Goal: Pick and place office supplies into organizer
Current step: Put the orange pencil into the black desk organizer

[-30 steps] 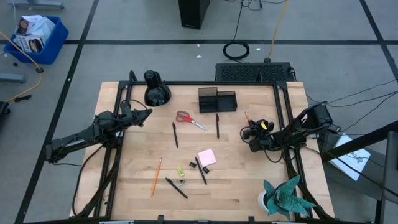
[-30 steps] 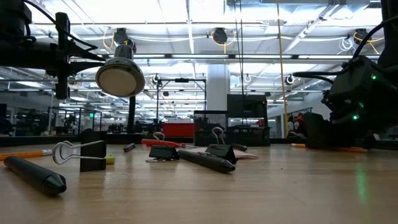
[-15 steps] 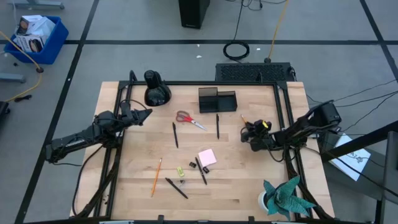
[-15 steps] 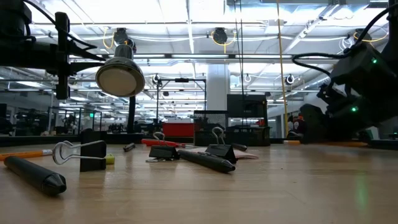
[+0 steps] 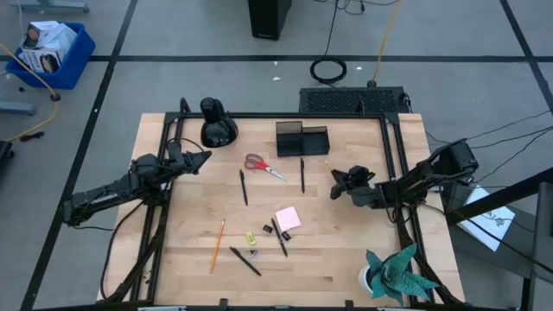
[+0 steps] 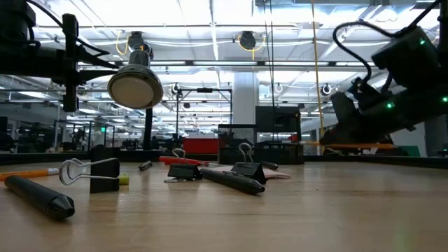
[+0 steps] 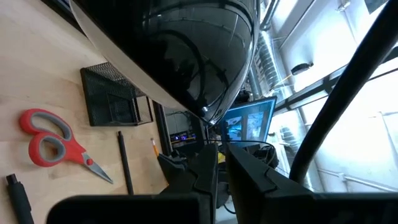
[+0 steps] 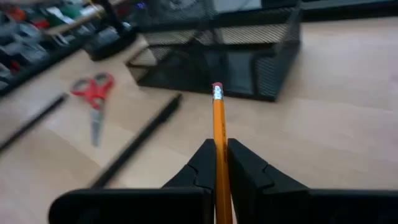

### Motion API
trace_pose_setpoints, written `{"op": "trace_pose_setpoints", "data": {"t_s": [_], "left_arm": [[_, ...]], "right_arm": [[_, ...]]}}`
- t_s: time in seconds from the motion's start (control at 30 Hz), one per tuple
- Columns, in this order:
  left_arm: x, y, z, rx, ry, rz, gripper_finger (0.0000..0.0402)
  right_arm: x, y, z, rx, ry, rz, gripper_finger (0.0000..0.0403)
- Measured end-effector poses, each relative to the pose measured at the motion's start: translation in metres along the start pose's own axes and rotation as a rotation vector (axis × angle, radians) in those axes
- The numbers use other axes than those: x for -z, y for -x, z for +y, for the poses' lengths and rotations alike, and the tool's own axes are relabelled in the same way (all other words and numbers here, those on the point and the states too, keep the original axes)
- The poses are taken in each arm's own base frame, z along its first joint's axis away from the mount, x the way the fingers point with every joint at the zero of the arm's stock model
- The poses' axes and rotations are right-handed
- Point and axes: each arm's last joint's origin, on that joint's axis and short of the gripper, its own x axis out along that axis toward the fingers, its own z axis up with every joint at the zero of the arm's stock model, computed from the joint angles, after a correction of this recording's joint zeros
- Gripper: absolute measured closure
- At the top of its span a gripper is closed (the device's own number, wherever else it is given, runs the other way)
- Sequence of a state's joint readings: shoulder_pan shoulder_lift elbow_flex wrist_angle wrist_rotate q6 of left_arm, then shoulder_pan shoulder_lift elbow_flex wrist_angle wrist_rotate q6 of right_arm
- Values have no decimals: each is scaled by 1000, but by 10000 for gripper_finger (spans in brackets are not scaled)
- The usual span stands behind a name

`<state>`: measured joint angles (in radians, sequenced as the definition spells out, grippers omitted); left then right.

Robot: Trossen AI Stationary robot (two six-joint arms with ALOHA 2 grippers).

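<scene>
from above we see the right gripper [image 5: 335,182] raised over the table's right side, just short of the black organizer [image 5: 302,138], while the left gripper [image 5: 205,157] waits at the left edge beside the black lamp. in the right wrist view our fingers [image 8: 244,171] pinch an orange pencil [image 8: 218,134], its eraser end pointing at the mesh organizer [image 8: 214,56]. in the left wrist view the left fingers [image 7: 245,171] sit pressed nearly together, holding nothing.
</scene>
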<state>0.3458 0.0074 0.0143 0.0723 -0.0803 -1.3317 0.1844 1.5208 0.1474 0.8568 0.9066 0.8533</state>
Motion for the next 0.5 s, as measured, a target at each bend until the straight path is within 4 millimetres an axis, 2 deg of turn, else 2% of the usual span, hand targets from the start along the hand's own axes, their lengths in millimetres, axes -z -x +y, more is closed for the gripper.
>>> {"op": "trace_pose_setpoints", "data": {"t_s": [0.33,0.5], "left_arm": [[0,0,-4,45,73,19,365],[2,0,-6,70,114,88,327]], "right_arm": [[-11,1,14,-144,-99,-30,389],[-20,-3,33,-211,-163,-52,389]]}}
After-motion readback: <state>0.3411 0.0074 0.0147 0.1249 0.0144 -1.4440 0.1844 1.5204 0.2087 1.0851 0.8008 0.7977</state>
